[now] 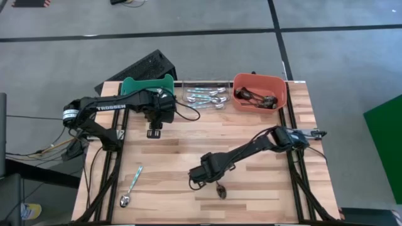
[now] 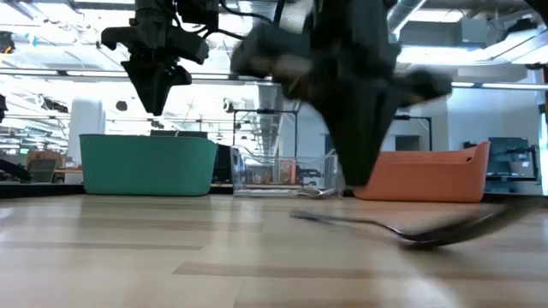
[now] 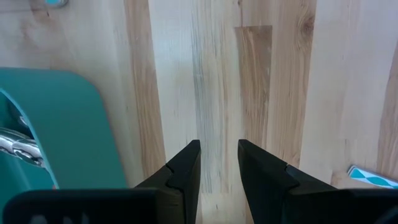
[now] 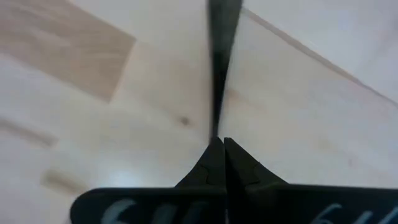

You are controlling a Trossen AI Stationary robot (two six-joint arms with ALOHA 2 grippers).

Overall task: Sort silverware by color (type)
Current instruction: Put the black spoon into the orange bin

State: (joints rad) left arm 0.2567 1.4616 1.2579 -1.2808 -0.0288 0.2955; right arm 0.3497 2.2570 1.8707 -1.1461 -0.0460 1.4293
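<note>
The right end effector (image 1: 207,182) is low over the near middle of the worktop (image 1: 251,201), its fingers shut and empty just above a dark spoon (image 1: 220,189) whose bowl rests on the wood. The left end effector (image 1: 154,132) hangs empty with fingers (image 3: 183,171) parted just in front of the teal bin (image 1: 146,85) at the far left. A teal spoon (image 1: 131,186) lies near left; other spoons fill the clear bin (image 1: 206,95) and the orange bin (image 1: 259,91).
</note>
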